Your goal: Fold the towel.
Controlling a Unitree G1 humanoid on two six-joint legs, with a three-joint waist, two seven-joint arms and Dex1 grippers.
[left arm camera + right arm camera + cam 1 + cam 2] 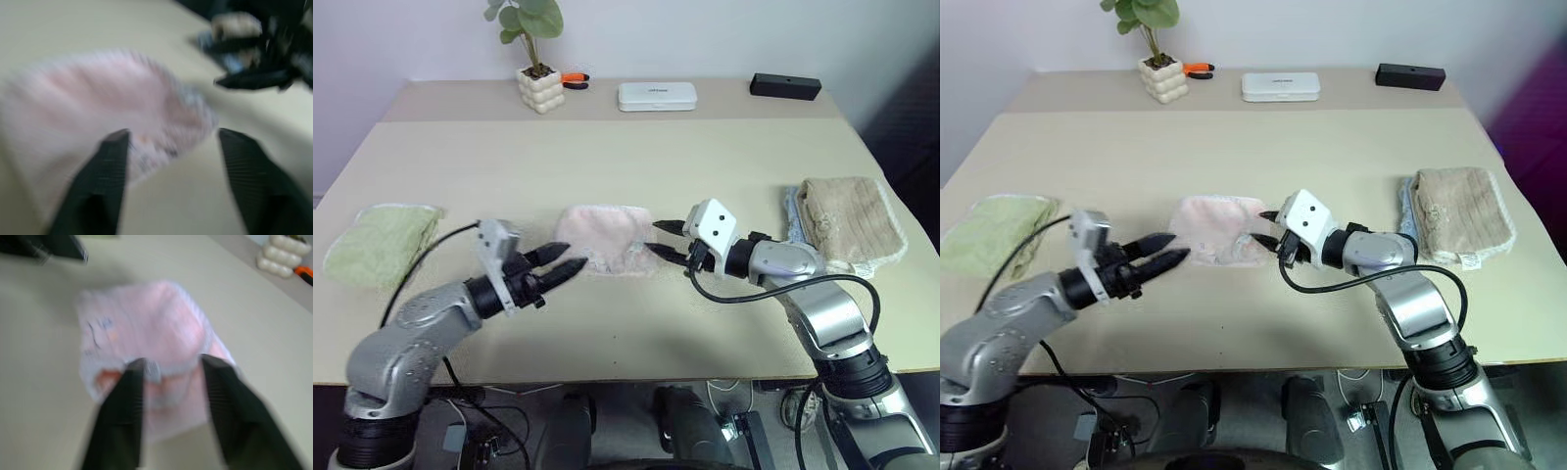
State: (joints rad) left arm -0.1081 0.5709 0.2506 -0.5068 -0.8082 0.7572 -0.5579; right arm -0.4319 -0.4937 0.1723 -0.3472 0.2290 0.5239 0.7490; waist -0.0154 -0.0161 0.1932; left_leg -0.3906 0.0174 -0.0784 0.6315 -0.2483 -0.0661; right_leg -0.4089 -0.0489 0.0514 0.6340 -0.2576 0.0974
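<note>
Towel (604, 238) first — the pale pink one lies folded into a small bundle at the middle of the head view, on the beige table (607, 157), between the two grippers. In the right wrist view its upper layer shows a small printed mark near one edge and a rumpled white hem.

At lower left of centre, the left gripper (558, 260) points toward the pink bundle's left edge. Its two black fingers (107, 166) stand apart with bare table between them, and they pinch nothing. Right of centre, the right gripper (668, 242) faces the bundle's right edge; its fingers (128, 396) are also parted, straddling the near hem, and whether they touch the cloth is unclear.

A light green folded towel (380, 242) sits at the far left of the frame, well apart from the pink one. A beige-brown folded towel (847, 217) lies at the right.

Along the top of the frame — on the back part of the table — stand a potted plant (536, 59), a small orange tool (574, 79), a white case (656, 95) and a black box (785, 86).
</note>
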